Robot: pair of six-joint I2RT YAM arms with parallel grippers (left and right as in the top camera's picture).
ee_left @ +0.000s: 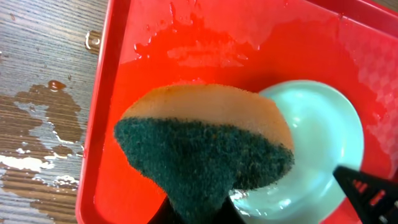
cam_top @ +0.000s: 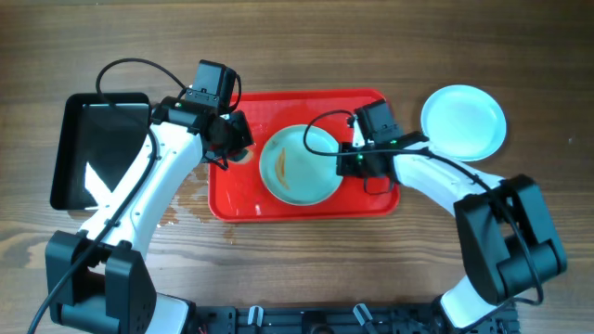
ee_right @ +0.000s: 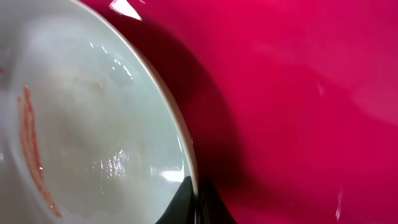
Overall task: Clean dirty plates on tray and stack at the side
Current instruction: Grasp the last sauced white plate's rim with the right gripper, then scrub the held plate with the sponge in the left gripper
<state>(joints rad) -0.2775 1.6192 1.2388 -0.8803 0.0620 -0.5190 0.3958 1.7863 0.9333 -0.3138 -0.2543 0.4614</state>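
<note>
Red tray [cam_top: 241, 199], aqua-white plate [cam_top: 299, 167] with orange-brown streaks [ee_right: 31, 149], green-and-tan sponge [ee_left: 205, 149]

One plate [cam_top: 299, 165] lies in the big tray [cam_top: 288, 107]; second plate [cam_top: 464, 121] on the table [cam_top: 297, 46] right of it; smaller tray [cam_top: 102, 130] to the left.

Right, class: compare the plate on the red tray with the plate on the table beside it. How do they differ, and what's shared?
The streaked plate sits in the red tray; the clean plate lies on the wooden table. The streaked plate carries orange-brown smears; the clean plate shows none. The right end effector pinches the streaked plate's rim; nothing touches the clean plate. Both are round, shallow, pale aqua-white.
</note>
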